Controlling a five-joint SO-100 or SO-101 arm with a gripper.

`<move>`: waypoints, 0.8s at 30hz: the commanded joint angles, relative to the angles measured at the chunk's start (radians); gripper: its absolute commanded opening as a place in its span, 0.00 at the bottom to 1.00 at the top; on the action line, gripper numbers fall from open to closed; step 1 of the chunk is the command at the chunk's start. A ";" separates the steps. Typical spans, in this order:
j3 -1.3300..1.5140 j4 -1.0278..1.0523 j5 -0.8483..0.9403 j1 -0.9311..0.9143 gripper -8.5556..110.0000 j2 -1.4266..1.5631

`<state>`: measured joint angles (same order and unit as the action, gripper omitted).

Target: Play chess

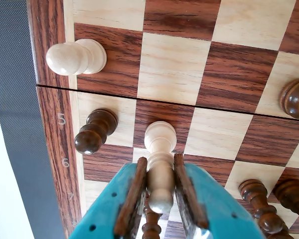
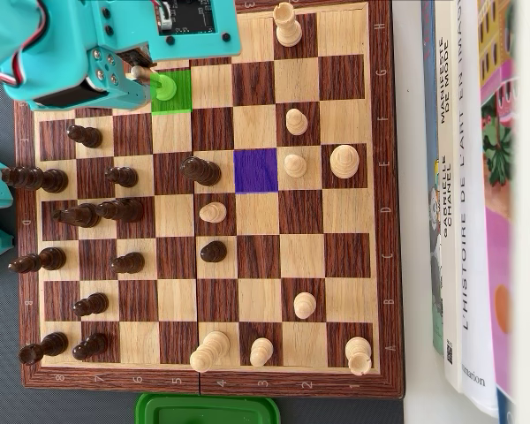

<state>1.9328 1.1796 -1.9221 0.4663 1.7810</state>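
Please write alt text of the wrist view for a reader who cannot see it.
A teal gripper is shut on a light chess piece above a wooden chessboard. A dark pawn and a white pawn stand near the board's left edge in this view.

- Both views bright, even daylight-like, colours clean.
- Wrist view: chessboard (image 1: pixel 174 74) sharp mid-frame; teal gripper (image 1: pixel 161 199) at 6 o'clock soft, too close for focus.
- Soft glare on white pawn (image 1: pixel 70 57) at 10 o'clock.
- Overhead view: short faint shadows; books (image 2: pixel 464 203) at 3 o'clock washed out, blurred at edge.
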 commanded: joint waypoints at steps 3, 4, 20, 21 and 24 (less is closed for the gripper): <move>-0.011 -0.005 0.005 0.000 0.18 0.040; -0.011 -0.005 0.003 0.000 0.18 0.040; -0.011 -0.003 0.003 0.002 0.20 0.048; -0.011 -0.003 0.003 0.002 0.20 0.049; -0.011 -0.003 0.003 0.002 0.20 0.049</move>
<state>1.9328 1.1796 -1.9221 0.4663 1.7902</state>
